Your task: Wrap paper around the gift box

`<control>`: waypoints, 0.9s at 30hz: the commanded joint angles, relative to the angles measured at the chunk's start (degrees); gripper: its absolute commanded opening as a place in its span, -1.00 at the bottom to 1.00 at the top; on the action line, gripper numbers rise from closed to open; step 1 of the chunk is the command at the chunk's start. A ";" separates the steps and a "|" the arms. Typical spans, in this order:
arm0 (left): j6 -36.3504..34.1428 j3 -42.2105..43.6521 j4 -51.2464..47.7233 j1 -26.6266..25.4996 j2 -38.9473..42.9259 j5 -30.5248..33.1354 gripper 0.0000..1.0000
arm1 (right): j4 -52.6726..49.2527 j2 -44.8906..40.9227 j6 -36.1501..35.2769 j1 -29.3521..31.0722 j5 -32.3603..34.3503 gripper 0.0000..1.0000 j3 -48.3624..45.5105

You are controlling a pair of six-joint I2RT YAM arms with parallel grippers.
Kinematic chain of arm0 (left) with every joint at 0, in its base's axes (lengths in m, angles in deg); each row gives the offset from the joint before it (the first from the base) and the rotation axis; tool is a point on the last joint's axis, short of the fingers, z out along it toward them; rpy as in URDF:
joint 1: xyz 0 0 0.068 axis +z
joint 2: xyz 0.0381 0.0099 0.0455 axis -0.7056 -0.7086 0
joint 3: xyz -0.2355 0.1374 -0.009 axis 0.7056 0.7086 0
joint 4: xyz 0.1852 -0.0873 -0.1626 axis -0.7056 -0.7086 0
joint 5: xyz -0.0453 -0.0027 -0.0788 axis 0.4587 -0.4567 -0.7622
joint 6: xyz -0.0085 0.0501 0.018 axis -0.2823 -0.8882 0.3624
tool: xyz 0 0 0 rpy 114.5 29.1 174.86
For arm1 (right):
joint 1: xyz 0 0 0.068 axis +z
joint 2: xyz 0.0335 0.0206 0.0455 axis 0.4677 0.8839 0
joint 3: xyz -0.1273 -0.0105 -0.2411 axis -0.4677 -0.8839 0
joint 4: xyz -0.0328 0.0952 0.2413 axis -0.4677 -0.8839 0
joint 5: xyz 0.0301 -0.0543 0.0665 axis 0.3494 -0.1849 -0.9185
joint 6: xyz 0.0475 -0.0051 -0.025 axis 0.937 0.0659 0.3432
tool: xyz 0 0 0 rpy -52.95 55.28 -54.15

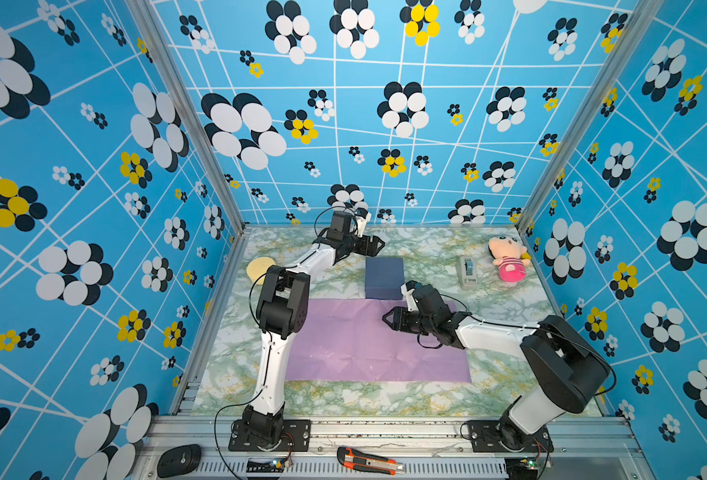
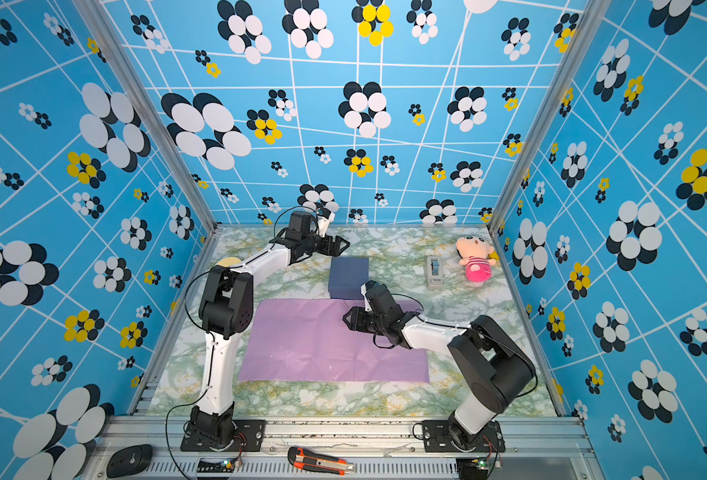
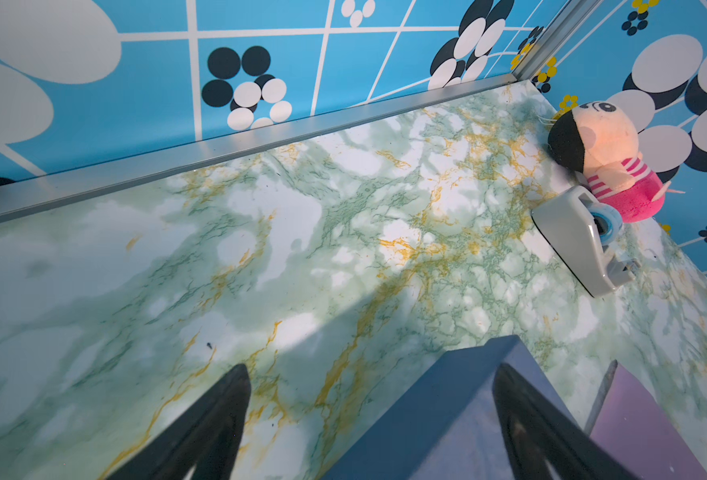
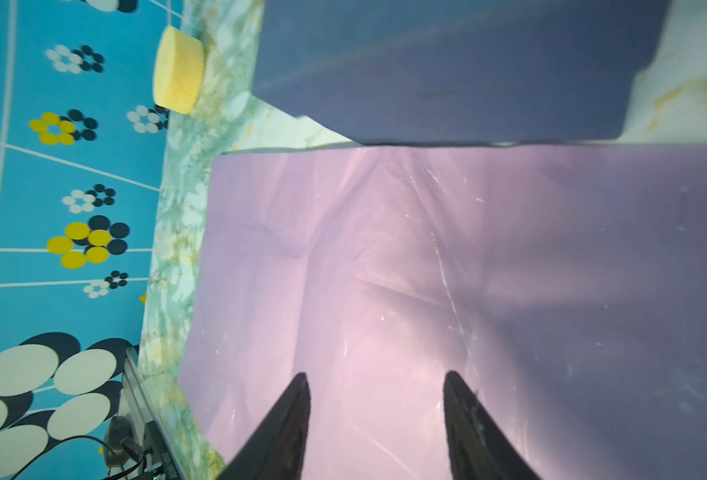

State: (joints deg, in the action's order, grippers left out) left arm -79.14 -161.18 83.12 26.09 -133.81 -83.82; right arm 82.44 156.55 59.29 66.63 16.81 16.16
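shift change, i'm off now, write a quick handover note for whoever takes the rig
Left gripper: open, empty, by the far side of the gift box.
Right gripper: open, empty, above the paper.
Box: at the paper's far edge, unwrapped. Paper: flat, lilac side up.
Done: no fold made.
Left: box onto paper, fold, tape; the tape dispenser stands right of the box.

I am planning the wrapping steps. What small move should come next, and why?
Probably the left gripper should lower and close on the gift box, to bring it onto the paper. The box lies at the paper's far edge, not on its middle. The left jaws stand open over the box's corner; the right gripper hovers open above the paper.
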 commanded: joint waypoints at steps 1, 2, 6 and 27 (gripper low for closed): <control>1.36 -2.98 -0.52 -0.20 -3.61 -2.51 0.83 | -2.95 -1.95 0.41 -0.32 0.27 -0.10 -0.48; 1.67 -3.08 -0.69 -0.30 -3.76 -2.67 0.82 | -3.11 -1.84 1.28 -0.73 0.74 -0.16 -0.65; 1.08 0.69 -1.35 -0.29 0.18 -2.01 0.71 | 2.58 -1.69 5.40 -5.36 -1.09 -0.22 -3.22; 19.21 53.69 11.59 -6.84 40.21 2.89 -0.70 | -23.69 13.49 -24.09 -18.76 -4.32 0.69 33.47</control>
State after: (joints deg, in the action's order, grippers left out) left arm -63.92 -110.41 92.08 20.06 -92.17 -81.28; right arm 64.15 165.55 42.11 49.07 15.39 45.98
